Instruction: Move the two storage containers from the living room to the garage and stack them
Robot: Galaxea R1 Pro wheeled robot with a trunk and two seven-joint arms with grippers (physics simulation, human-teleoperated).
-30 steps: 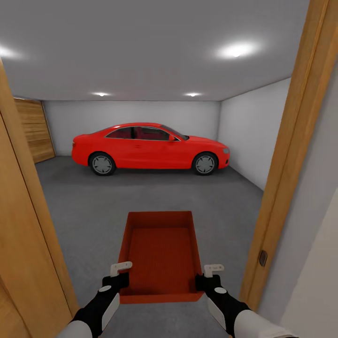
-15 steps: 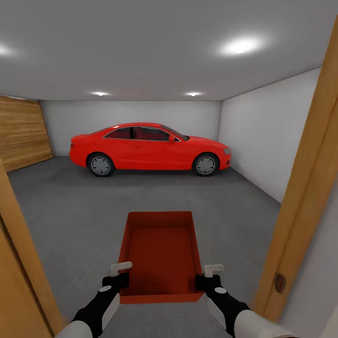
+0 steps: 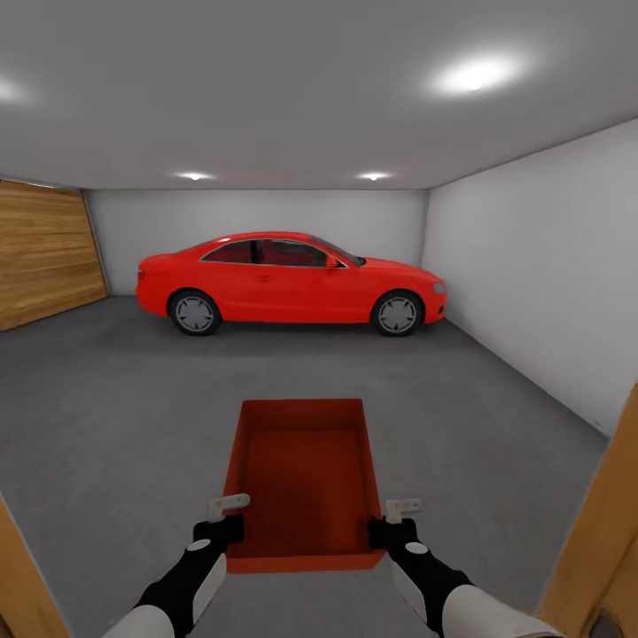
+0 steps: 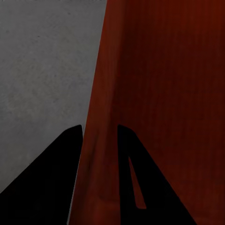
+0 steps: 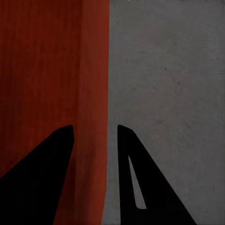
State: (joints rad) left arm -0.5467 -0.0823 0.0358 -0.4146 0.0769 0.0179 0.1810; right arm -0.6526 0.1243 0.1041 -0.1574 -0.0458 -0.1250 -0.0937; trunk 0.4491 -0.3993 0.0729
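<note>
Head view: high, facing forward and down into the garage toward the red car [image 3: 288, 282].
Wrist views: close along each container [image 4: 159, 93] side wall.
Shared: container, grey floor [image 5: 168, 93].

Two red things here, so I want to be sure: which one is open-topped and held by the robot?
The storage container, the plain orange-red box nearest the camera, with each side wall between the jaws of the left gripper and right gripper. The red car stands by the far wall.
</note>
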